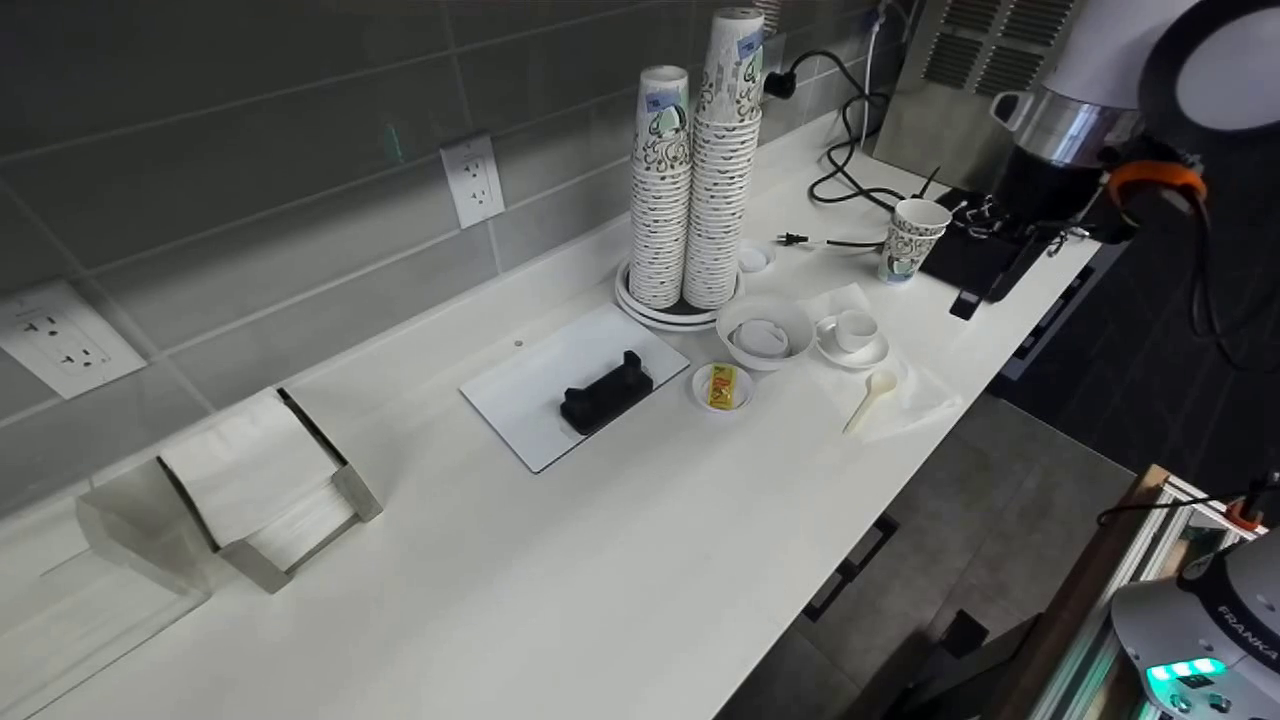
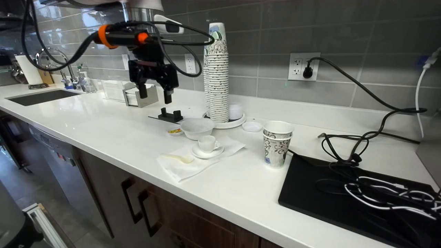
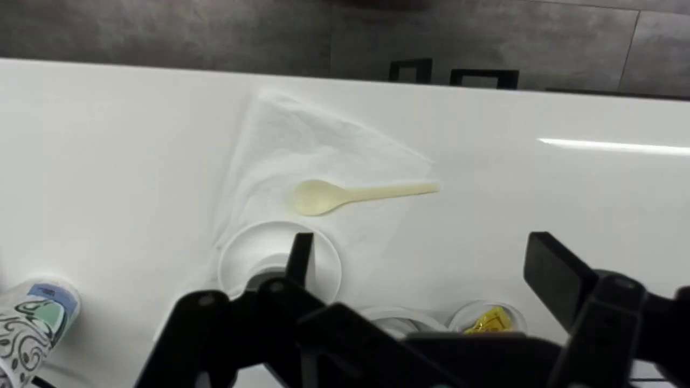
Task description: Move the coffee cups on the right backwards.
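With your empty gripper (image 2: 155,95) hanging wide, you're presumably preparing the grasp, next needing alignment with the short pair of nested cups on the right.

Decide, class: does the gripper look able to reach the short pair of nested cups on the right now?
Probably yes: the open gripper holds nothing, and the short pair of nested cups stands apart from the tall stacks, leaving its top free.
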Robot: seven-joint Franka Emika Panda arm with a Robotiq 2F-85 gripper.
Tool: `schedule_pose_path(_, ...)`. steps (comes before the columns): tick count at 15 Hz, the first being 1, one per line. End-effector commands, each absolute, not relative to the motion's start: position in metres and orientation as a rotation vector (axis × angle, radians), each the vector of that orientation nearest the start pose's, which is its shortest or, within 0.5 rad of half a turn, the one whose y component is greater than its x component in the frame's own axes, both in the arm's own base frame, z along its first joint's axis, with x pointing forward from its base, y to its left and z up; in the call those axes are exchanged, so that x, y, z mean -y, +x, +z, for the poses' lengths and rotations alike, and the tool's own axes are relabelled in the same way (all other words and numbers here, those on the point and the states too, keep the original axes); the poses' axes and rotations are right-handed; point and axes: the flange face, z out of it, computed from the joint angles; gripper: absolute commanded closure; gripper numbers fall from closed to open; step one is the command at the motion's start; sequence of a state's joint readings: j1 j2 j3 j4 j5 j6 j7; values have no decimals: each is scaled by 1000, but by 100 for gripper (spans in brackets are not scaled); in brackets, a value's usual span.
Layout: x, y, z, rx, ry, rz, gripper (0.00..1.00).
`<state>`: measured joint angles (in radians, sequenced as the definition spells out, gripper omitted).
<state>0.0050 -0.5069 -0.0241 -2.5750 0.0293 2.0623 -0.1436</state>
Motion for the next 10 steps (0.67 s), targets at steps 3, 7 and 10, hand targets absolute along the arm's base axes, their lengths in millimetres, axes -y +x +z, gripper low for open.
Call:
schedule_pose_path(3,36,458,441,291,-3170,-92,0)
schedule_pose_path(7,86,502,454,297,-3262,-148,0)
schedule_pose_path(10,124,531,449,288,-3303,-190,0)
